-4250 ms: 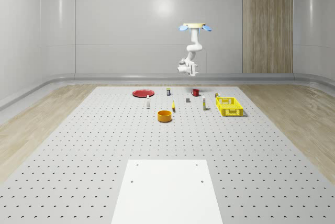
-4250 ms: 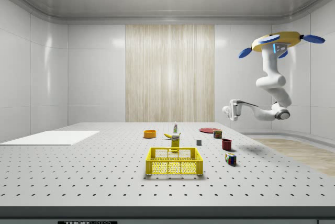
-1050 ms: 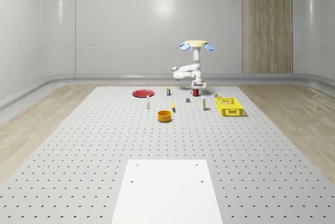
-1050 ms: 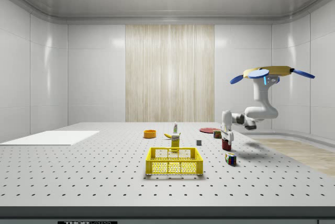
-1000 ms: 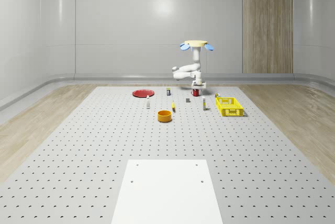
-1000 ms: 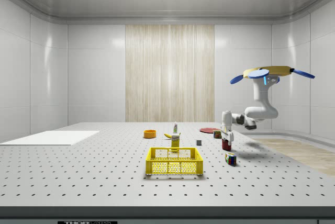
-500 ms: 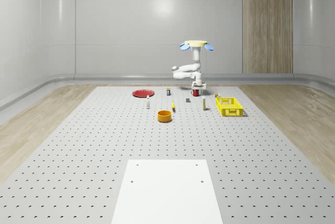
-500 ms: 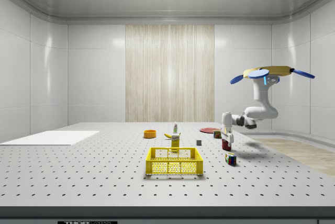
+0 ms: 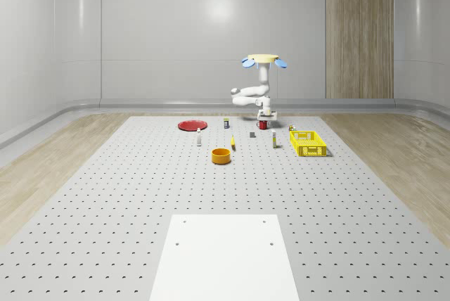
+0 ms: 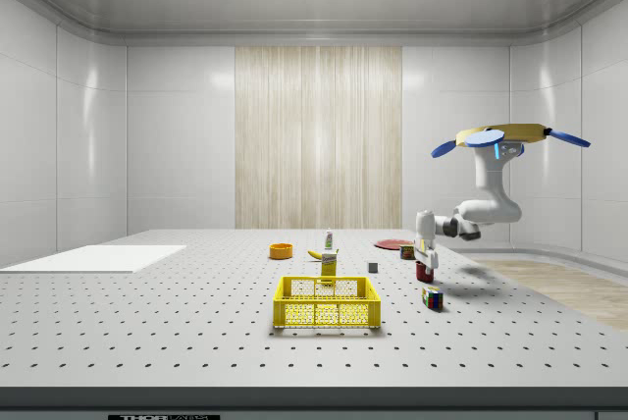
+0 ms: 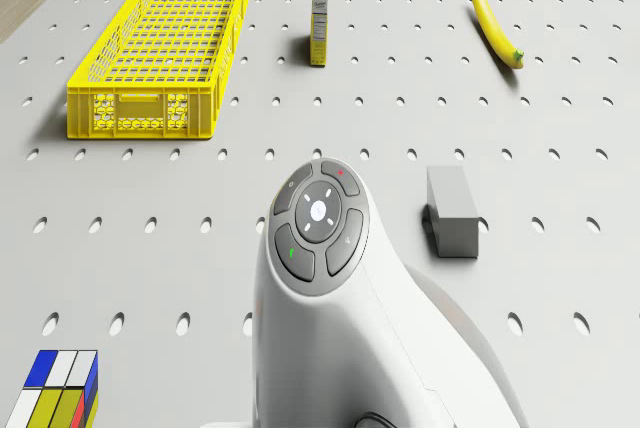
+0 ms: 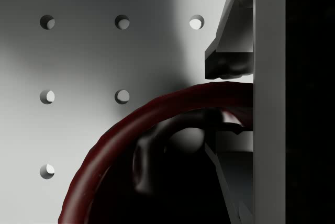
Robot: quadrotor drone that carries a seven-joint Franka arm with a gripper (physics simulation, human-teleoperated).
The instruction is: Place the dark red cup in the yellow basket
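The dark red cup (image 9: pixel 261 125) stands on the perforated table between the red plate and the yellow basket (image 9: pixel 308 143). In the side view the cup (image 10: pixel 424 272) is right of the basket (image 10: pixel 327 303). The drone (image 9: pixel 264 60) hovers just behind the cup, its arm bent down so the gripper (image 9: pixel 266 117) points straight down onto it. In the wrist view the gripper (image 12: pixel 230 101) is shut on the cup's rim (image 12: pixel 157 111), one finger (image 12: pixel 230 62) outside the wall and the other inside.
Near the cup lie a grey block (image 11: pixel 452 211), a small carton (image 11: pixel 320 18), a banana (image 11: pixel 497 23) and a coloured cube (image 11: pixel 55 393). An orange bowl (image 9: pixel 221 155) and a red plate (image 9: pixel 191 126) sit toward the whole-scene view's left. A white panel (image 9: pixel 223 255) covers the near table.
The fingers have closed onto the cup's rim over the last second. Drone and arm have held their place above the cup, after coming down from higher up.
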